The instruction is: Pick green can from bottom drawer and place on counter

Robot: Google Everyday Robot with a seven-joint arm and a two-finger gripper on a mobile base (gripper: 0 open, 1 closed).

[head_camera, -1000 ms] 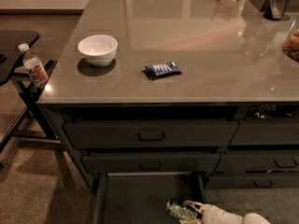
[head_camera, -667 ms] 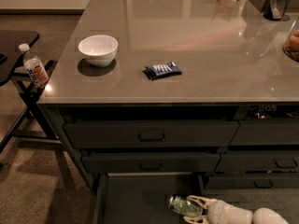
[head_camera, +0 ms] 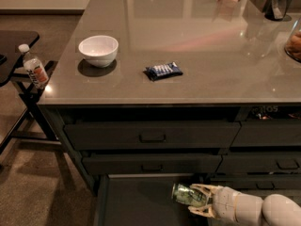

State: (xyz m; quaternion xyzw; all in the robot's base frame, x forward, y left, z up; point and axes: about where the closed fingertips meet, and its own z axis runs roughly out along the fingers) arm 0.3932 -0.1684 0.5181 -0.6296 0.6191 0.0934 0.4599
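Observation:
The green can (head_camera: pixel 184 195) lies on its side between the fingers of my gripper (head_camera: pixel 200 199), well above the flat dark floor of the open bottom drawer (head_camera: pixel 136 201). The gripper is shut on the can; one pale finger (head_camera: pixel 202 188) runs over it and the other (head_camera: pixel 201 211) under it. The arm comes in from the lower right. The glossy grey-brown counter (head_camera: pixel 202 46) stretches above the drawers.
A white bowl (head_camera: pixel 98 50) and a blue snack packet (head_camera: pixel 163 70) sit on the counter. Dark containers (head_camera: pixel 277 1) stand at its far right. A clear bottle with an orange label (head_camera: pixel 34 67) stands on a black side table (head_camera: pixel 14 44) at left. Two closed handled drawers (head_camera: pixel 150 136) are above the open one.
The gripper with the can has risen a good way up out of the drawer. Nothing on the counter has moved.

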